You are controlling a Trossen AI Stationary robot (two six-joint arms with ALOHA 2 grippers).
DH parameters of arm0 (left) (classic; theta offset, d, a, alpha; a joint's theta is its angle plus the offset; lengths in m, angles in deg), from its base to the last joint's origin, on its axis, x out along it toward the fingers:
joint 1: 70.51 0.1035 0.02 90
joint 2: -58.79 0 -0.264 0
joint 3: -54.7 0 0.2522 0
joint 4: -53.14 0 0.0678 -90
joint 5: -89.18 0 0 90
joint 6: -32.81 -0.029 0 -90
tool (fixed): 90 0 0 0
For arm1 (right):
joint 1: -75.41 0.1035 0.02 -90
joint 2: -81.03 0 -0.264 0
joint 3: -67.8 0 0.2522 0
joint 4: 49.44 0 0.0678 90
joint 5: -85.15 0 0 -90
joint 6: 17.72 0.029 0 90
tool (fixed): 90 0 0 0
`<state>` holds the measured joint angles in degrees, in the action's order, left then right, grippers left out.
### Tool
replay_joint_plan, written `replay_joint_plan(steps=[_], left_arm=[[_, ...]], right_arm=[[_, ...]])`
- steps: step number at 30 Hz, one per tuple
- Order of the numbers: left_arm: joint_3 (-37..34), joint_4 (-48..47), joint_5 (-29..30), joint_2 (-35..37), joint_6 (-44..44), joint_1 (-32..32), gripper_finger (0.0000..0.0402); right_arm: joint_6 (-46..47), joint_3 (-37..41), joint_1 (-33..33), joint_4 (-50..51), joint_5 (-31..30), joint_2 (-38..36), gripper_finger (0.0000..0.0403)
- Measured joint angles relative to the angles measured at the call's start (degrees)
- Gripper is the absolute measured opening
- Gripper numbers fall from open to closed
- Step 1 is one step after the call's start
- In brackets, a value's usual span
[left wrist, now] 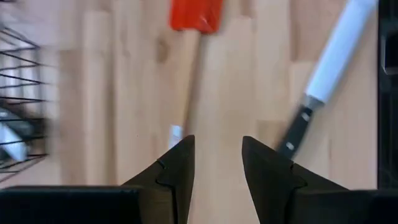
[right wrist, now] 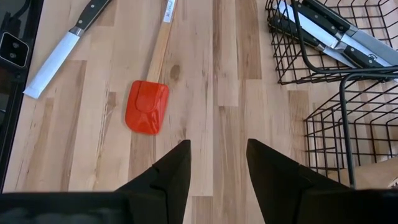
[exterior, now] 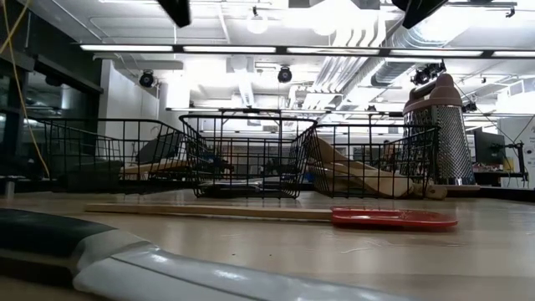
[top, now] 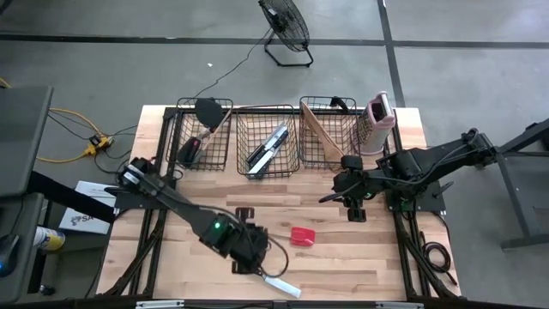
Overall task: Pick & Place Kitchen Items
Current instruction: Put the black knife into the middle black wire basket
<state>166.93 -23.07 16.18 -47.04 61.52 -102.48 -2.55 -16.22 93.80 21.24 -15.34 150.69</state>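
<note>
Red-headed spatula (top: 302, 236) lies mid-bench, knife (top: 281, 287) at the near edge.
Left end effector (top: 250, 251) and right end effector (top: 352, 204) hover part-open, holding nothing.

Open left claw (left wrist: 217, 163), red spatula (left wrist: 194, 37), knife (left wrist: 329, 68)

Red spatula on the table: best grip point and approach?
Grip the wooden handle mid-length, coming straight down with the fingers across it. The red spatula lies flat on the table, its handle is straight, narrow and has bare wood on both sides; the head is wide and flat. The left gripper, open and empty, is closest.
</note>
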Motion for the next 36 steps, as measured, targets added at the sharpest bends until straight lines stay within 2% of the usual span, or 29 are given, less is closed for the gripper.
replay_joint_plan(steps=[7, 12, 16, 18, 28, 36], left_arm=[[-0.1, 5.9, -1.6, -3.9, -6.1, -3.1, 0.0145], [0.0, 11.7, -6.0, -7.4, -10.5, -3.8, 0.0194], [0.0, 14.0, -11.0, -10.3, -13.7, -4.1, 0.0230], [-0.1, 13.0, -11.5, -11.5, -14.4, -4.1, 0.0240], [0.1, 16.9, -13.2, -16.3, -15.0, -4.0, 0.0244], [0.0, 16.6, -13.4, -19.0, -14.7, -3.9, 0.0244]], right_arm=[[0.0, 0.0, 0.0, 0.1, 0.0, 0.0, 0.0149], [0.2, 0.0, 0.0, 0.3, 0.1, 0.0, 0.0149], [0.2, 0.0, 0.0, 0.3, 0.1, 0.0, 0.0149], [0.2, 0.0, 0.0, 0.3, 0.1, 0.0, 0.0149], [1.0, 0.0, 0.0, 1.1, 0.1, 0.0, 0.0149], [1.1, 0.0, 0.0, 1.3, 0.0, 0.0, 0.0149]])
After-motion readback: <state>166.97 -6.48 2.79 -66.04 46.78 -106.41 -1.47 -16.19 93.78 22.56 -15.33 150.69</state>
